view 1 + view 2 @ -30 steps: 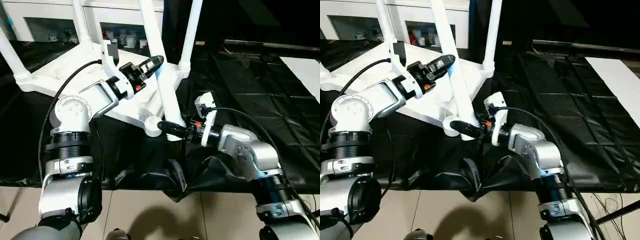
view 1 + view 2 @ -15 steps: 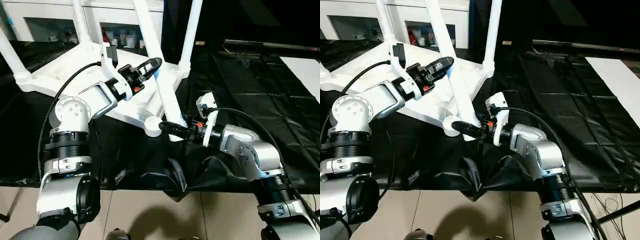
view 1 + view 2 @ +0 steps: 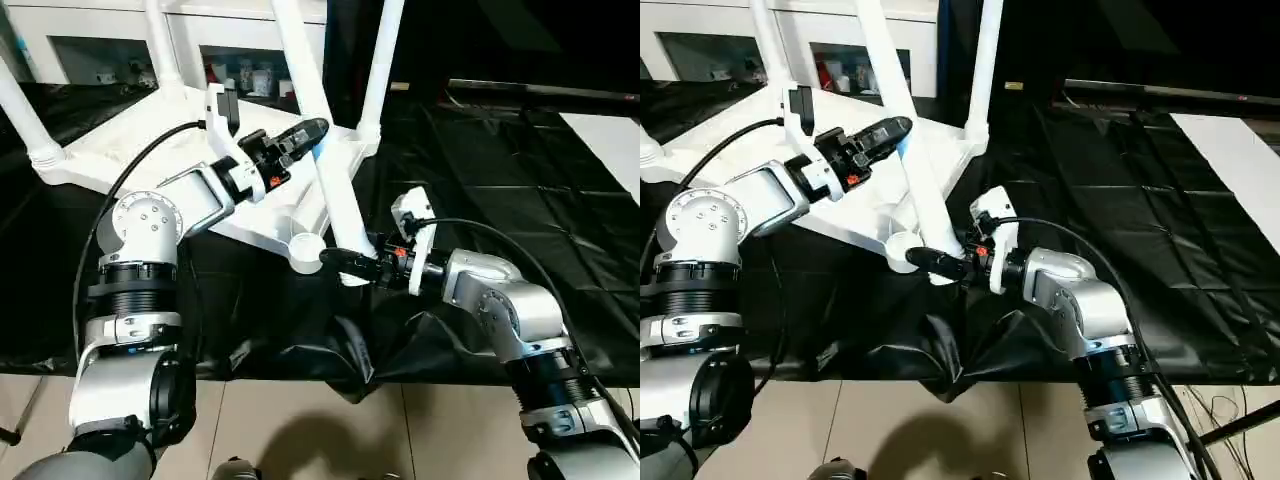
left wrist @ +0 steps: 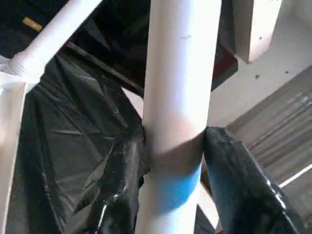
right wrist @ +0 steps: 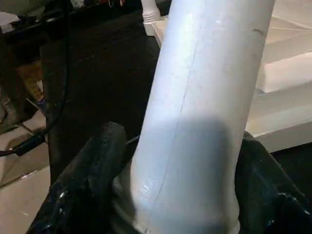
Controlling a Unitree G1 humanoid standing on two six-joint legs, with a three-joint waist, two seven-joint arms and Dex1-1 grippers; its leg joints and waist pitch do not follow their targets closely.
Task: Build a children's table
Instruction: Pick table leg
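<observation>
A: Location of the tabletop point(image 3: 150, 150)?
B: Inverted on the black sheet point(image 3: 520, 190), ribbed underside up.
A: Nearest leg point(image 3: 320, 150)?
B: Leaning beside the near corner socket point(image 3: 305, 247). Left end effector point(image 3: 315, 128) pinches its middle; right end effector point(image 3: 335, 258) pinches its base.

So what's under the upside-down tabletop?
A black sheet lies under the tabletop and spreads out around it. What's beneath the sheet is covered, so I can't tell.
</observation>
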